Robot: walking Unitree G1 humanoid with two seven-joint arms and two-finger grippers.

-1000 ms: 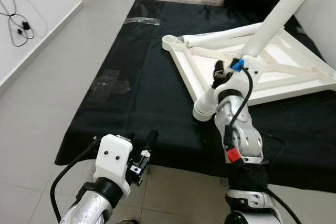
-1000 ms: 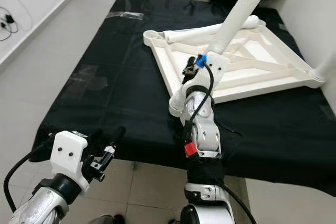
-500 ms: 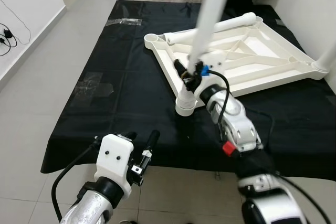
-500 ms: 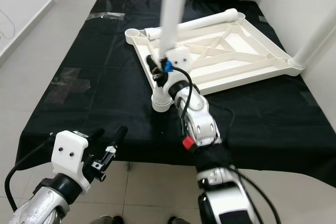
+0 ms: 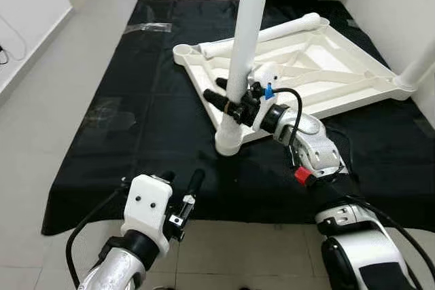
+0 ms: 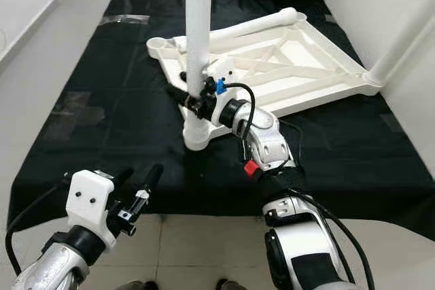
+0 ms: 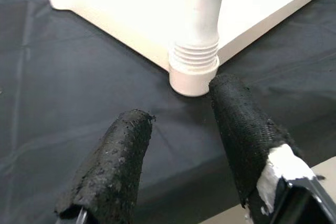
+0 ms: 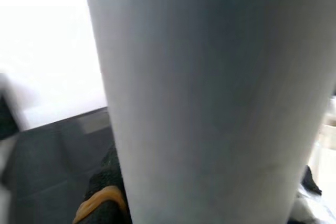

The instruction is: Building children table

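Leg point(image 5: 246, 39): your right claw point(image 5: 228, 102) is gripping it upright in the tabletop's near corner socket; left claw point(image 7: 178, 145) is hanging open, empty.

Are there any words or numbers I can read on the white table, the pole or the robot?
None: no words, numbers or signs can be read.
The white table top, the white leg held by the right tool, and the black cloth are plain.
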